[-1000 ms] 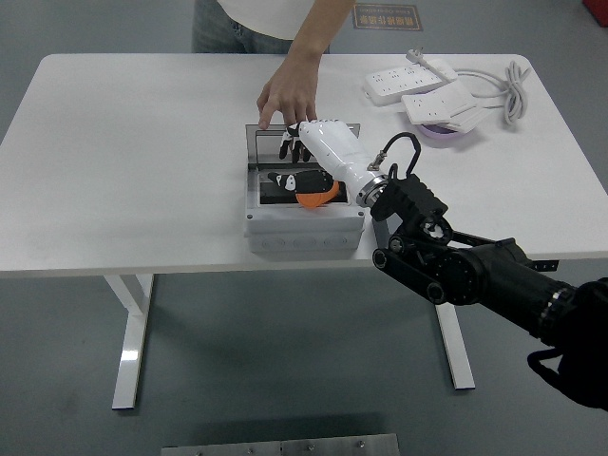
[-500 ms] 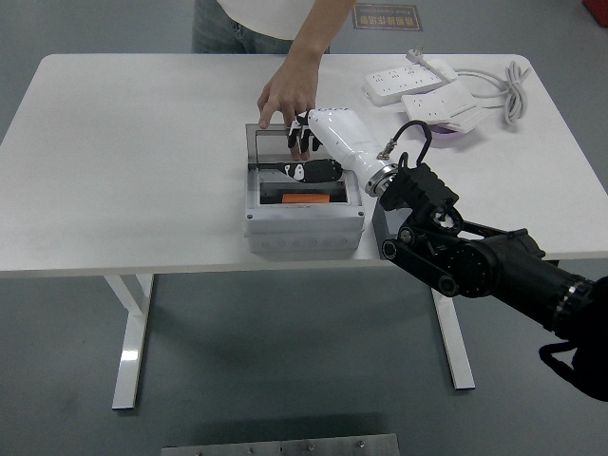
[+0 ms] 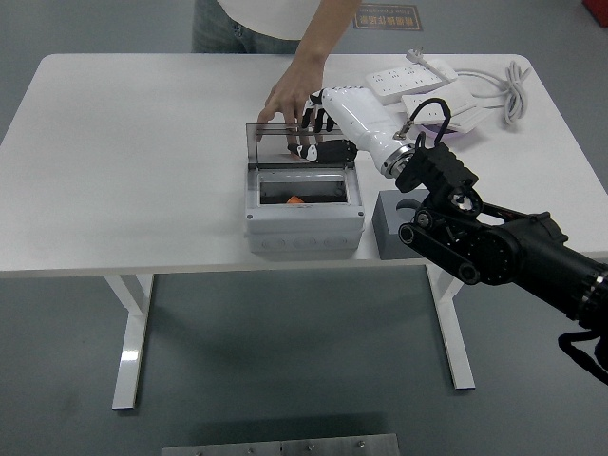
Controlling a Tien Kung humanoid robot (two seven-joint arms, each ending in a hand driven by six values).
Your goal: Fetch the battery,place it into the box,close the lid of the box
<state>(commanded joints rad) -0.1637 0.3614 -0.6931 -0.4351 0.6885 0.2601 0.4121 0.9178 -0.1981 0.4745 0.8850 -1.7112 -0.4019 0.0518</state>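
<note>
The grey box [image 3: 304, 228] stands at the table's middle with its clear lid [image 3: 274, 147] raised at the back and tilted up. Inside lies the battery [image 3: 294, 200], of which a dark shape with an orange spot shows. My right hand [image 3: 315, 138], white-cased with black fingers, is at the lid's right end. Its fingers are spread against the lid and the thumb points left over the box's back rim. It holds nothing. A person's hand [image 3: 288, 100] reaches from the far side and rests its fingers on the lid's top edge. My left arm does not show.
A dark grey block [image 3: 392, 226] sits just right of the box under my forearm. White power strips [image 3: 410, 81] with a coiled cable [image 3: 513, 90] and a purple dish [image 3: 439, 131] lie at the back right.
My right hand rose out of the box and moved back to the lid, leaving the battery inside. The lid has stayed tilted up. The person's hand stayed on the lid.
</note>
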